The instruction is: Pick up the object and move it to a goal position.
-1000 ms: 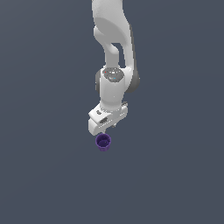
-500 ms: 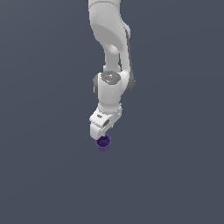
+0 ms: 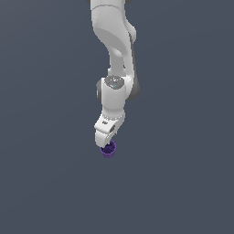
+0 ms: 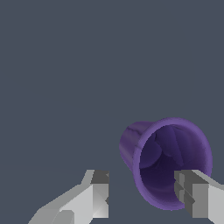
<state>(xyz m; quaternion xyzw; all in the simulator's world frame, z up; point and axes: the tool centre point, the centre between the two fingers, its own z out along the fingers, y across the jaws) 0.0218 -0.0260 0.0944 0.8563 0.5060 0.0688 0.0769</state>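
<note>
From my station, the exterior view gives me a flat grey floor on the left with the white arm reaching down the middle of the frame, its wrist bent toward the ground. Right under it sits the purple cup, a small tapered thing, with the gripper low over it and hiding part of its rim. In that view I cannot tell how the fingers stand. My wrist camera settles it: reading across, I see one grey fingertip, then bare floor, then the cup with its open mouth turned toward the lens and its narrower base pointing away, then the second fingertip overlapping the cup's rim. The fingers are spread apart with a wide gap, gripping nothing. Whether that second fingertip touches the rim, I cannot tell.
</note>
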